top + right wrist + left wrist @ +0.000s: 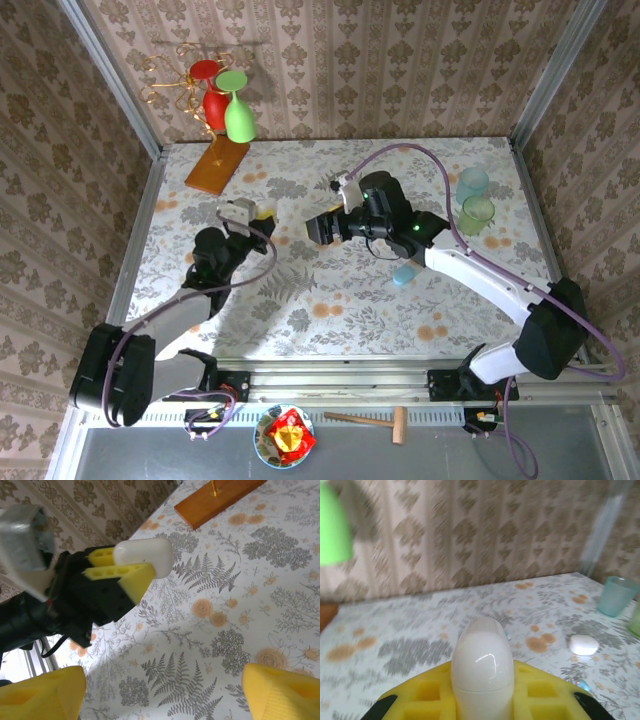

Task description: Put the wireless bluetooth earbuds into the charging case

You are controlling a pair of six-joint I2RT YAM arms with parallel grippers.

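Where the desk (pixel 300 300) meets the back-left corner, a wooden base (pixel 215 165) lies at an angle. A green glass (pixel 238 115) and a red one (pixel 212 100) hang upside down over it.

Next right: left fingers (pixel 258 213) are clamped shut on the case (pixel 482 662). It's a white, rounded, glossy shell with a seam across it, pinched between the yellow pads (pixel 427 692) and sticking out past them. The right wrist cam gives the same grip side-on, with the case (pixel 145 555) poking out of the pads, above the desk and not touching it.

Right fingers (pixel 322 229) face the left ones across a small gap near desk centre. They are spread wide with nothing between them. The yellow pads (pixel 42 695) sit at opposite bottom corners of the wrist view, with bare desk between them.

Further right, a pale pebble (pixel 403 275) lies on the desk beside the right forearm, apart from both arms. It reads light blue from above.

A tiny bluish speck (pixel 581 684) sits just past the left fingers' right pad. It's too small to tell if it's an earbud.

Far right at the back, two translucent cups stand near each other, one bluish (pixel 473 183) and one greenish (pixel 477 213).
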